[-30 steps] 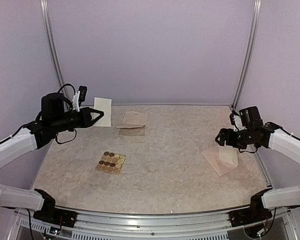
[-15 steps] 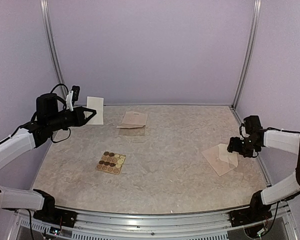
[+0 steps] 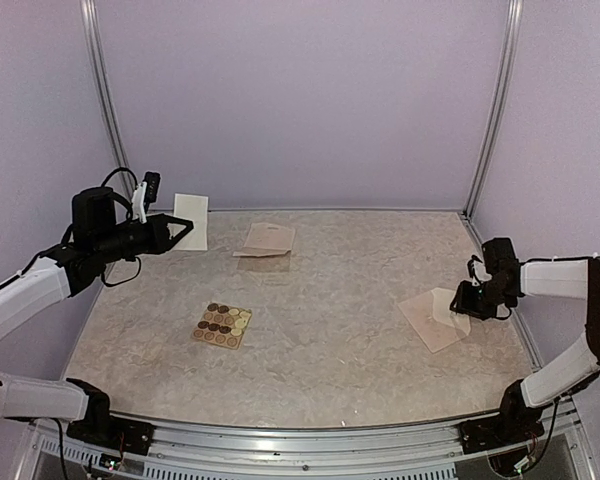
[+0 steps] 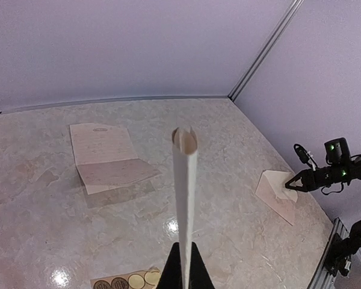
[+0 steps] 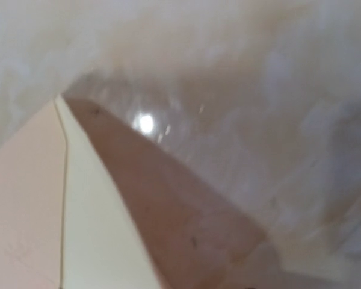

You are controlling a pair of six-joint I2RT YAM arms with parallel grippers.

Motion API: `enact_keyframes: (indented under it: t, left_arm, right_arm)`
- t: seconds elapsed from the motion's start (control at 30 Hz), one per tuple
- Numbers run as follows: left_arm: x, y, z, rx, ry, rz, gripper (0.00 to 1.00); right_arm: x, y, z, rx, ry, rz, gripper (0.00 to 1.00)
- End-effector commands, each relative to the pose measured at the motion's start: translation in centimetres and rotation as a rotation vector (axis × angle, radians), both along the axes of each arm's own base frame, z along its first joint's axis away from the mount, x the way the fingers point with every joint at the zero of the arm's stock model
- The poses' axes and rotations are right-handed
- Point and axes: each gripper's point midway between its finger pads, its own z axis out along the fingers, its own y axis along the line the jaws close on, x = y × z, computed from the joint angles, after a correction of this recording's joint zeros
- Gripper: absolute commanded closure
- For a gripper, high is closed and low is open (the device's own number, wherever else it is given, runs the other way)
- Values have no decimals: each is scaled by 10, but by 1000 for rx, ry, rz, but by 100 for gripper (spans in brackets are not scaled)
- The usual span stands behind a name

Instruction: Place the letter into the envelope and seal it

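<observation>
Now the right claw [image 3: 466, 304] has dropped to the envelope [image 3: 426, 325].

Envelope [image 3: 430, 322] pinkish-beige; letter [image 3: 195, 208] cream; sticker sheet [image 3: 222, 325] yellowish with brown and gold rounds; table [image 3: 340, 350] marbled beige-grey; walls [image 3: 300, 100] lilac

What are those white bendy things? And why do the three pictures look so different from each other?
They are two robot arms, each ending in a two-finger pincher called a gripper. The wide picture comes from a camera above and behind them. The other two come from small cameras on the wrists. The left gripper pinches a folded letter up in the air, and its wrist camera sees that letter edge-on. The right gripper is down at the pink envelope, so close that its picture is blurry. I cannot tell whether it grips it. On the table also lie a sticker sheet and another paper.
</observation>
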Motion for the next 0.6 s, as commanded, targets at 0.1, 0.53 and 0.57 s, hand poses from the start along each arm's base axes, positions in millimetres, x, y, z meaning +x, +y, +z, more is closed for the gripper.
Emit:
enact_keyframes:
  t: [0.1,0.53,0.57]
  left_arm:
    - [-3,-2,1,-6,-14,-22,100]
    - [-3,-1,1,-7,-13,-15,100]
    - [-3,-1,0,-7,-10,-14,100]
  right_arm:
    - [-6,2,-13,-8,33,-21,62]
    - [-15,97,40,178,-71,77,100]
    - [-18,109,47,203,-90,78,100]
